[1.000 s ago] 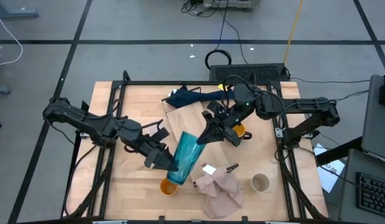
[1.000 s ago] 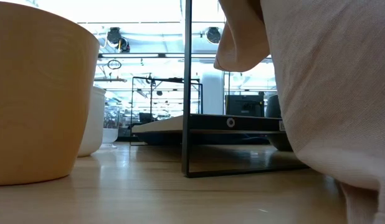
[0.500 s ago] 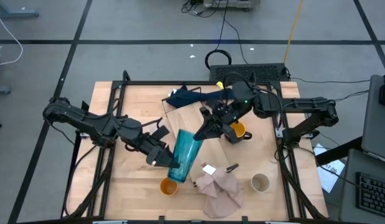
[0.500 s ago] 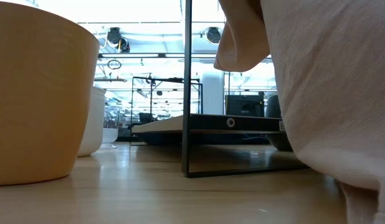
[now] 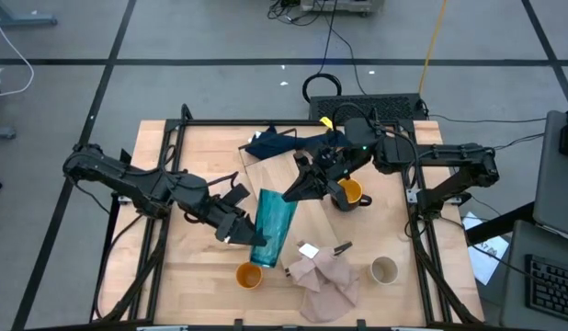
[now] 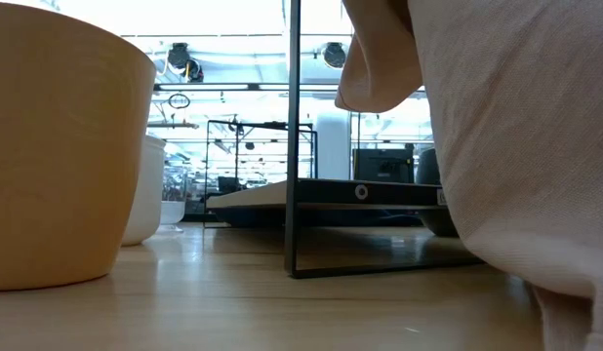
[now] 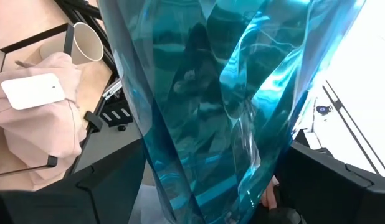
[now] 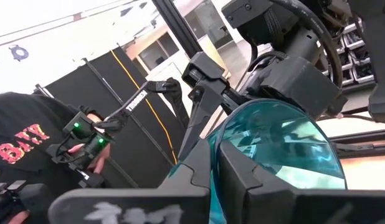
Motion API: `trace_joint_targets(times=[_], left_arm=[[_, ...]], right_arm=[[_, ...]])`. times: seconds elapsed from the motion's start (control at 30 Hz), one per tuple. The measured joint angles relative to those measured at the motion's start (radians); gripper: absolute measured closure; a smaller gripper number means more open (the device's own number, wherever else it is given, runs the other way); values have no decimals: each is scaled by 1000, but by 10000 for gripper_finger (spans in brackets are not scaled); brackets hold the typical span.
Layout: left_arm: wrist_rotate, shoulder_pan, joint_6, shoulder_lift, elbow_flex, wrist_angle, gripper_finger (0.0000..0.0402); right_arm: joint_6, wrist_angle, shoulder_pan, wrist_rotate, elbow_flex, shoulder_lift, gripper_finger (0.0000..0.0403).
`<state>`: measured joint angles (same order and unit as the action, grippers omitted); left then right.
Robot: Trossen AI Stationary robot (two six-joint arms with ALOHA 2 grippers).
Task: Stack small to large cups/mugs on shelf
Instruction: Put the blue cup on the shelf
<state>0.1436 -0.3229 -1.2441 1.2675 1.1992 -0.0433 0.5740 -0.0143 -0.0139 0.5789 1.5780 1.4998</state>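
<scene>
The tall teal cup (image 5: 271,227) is off the table between both grippers, tilted, and it fills the left wrist view (image 7: 217,106). My left gripper (image 5: 246,236) is wide open around its lower part. My right gripper (image 5: 289,194) is shut at its open mouth (image 8: 273,140). The mustard mug (image 5: 351,193) stands beside the right arm on the table, right of the pale shelf board (image 5: 263,175). The orange cup (image 5: 249,275) and the beige-grey cup (image 5: 384,270) stand upright near the table's near edge. The low view shows a white mug (image 6: 145,190) behind the orange cup (image 6: 58,146). No frame shows the glass plainly. My left gripper pinches the teal cup's lower part (image 7: 180,186) between its two fingers, coming level from the table's left, across the cup. The cup is clear of the table. My right gripper has the rim (image 8: 211,165), one finger (image 8: 267,174) before the mouth and one outside, slanting down from the far right.
A pinkish-beige cloth (image 5: 326,277) with a white tag (image 5: 309,250) lies by the near edge and hangs large in the low view (image 6: 497,146). A dark blue cloth (image 5: 277,142) lies at the far side. A black frame post (image 6: 293,136) stands mid-table.
My left gripper has shifted a little toward the table's right, carrying the cup's lower end with it. My right gripper has drawn slightly toward the far left with the rim. The teal cup now lies straighter along the near-far line than a second ago.
</scene>
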Motion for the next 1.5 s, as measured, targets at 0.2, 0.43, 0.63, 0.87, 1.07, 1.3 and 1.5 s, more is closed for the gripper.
trace_joint_targets(times=[0.2,0.43,0.63,0.87,1.07,1.3,1.5], left_arm=[[1,0,-8,0,0,-1,73],[-3,0,-10,0,0,-4,68],[-7,0,-16,1,0,-3,76],[-14,0,-23,1,0,0,70],[-21,-4,-26,1,0,4,79],[-21,-7,-26,1,0,15,69],[-21,-7,-24,1,0,15,78]], right_arm=[[0,0,-1,13,0,0,402],[1,-4,-7,25,0,0,402],[1,-3,-8,39,0,0,385],[0,-3,-8,43,0,0,354],[9,-6,-19,50,0,0,339],[19,-5,-26,52,0,0,316],[27,-6,-29,54,0,0,287]])
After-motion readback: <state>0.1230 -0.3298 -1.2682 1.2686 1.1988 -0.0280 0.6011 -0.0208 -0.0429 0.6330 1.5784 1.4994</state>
